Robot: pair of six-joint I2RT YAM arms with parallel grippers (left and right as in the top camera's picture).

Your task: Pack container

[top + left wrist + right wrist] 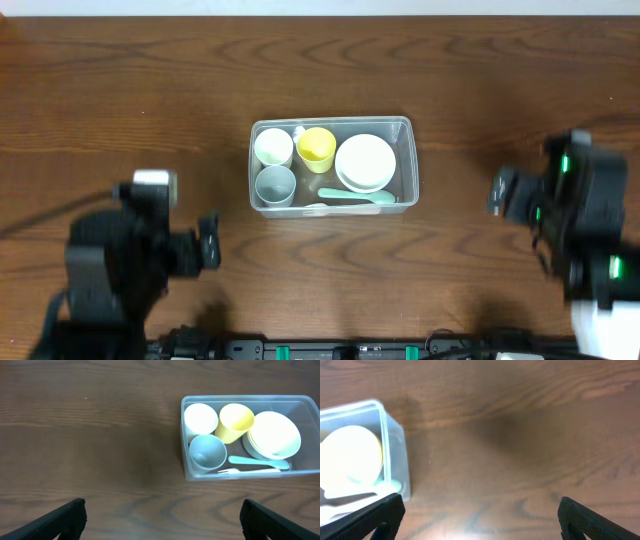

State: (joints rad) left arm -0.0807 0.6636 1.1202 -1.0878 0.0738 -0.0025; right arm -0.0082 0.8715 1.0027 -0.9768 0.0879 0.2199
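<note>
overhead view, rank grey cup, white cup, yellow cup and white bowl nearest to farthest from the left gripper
From the left gripper:
1. grey cup, front-left corner of the container
2. white cup, back-left corner
3. yellow cup, back middle
4. white bowl, right end

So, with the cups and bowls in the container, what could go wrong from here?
The yellow cup seems to lean, so it may stand above the container rim and hinder closing. The spoon and fork lie loose along the near wall and could slide if the container is pushed.
</note>
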